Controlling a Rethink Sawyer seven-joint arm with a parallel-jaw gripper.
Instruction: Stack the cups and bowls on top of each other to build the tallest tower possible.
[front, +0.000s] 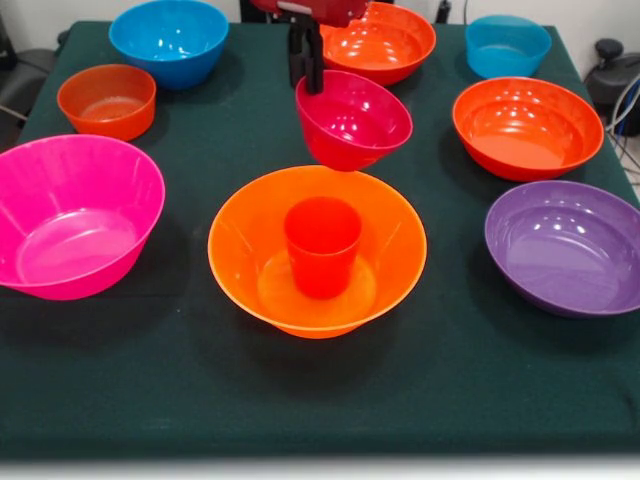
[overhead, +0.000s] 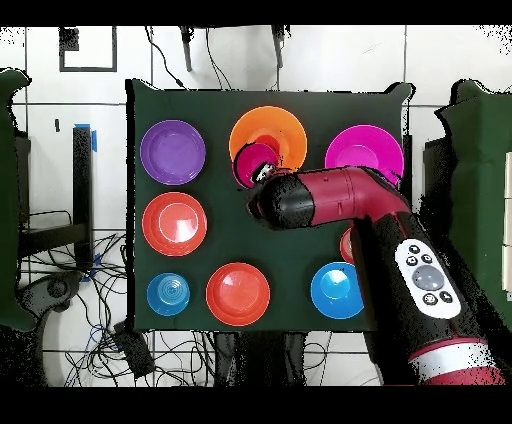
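One magenta bowl (front: 353, 120) hangs tilted, its rim clenched in the pincer (front: 307, 72). Below and just forward: cup (front: 322, 245) upright in yellow-orange bowl (front: 392, 235). Advice: level, centre over cup, lower gently, then release.

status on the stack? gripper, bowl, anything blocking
Gripper shut on small magenta bowl, held tilted above the table. Below: large orange bowl with cup upright inside. Nothing in the way.

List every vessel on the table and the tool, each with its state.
Tool: shut on magenta bowl's rim.
Magenta bowl: lifted, tilted.
Yellow-orange bowl: upright, holds tumbler.
Tumbler: upright inside it.
Pink bowl: upright, empty.
Purple bowl: upright, empty.
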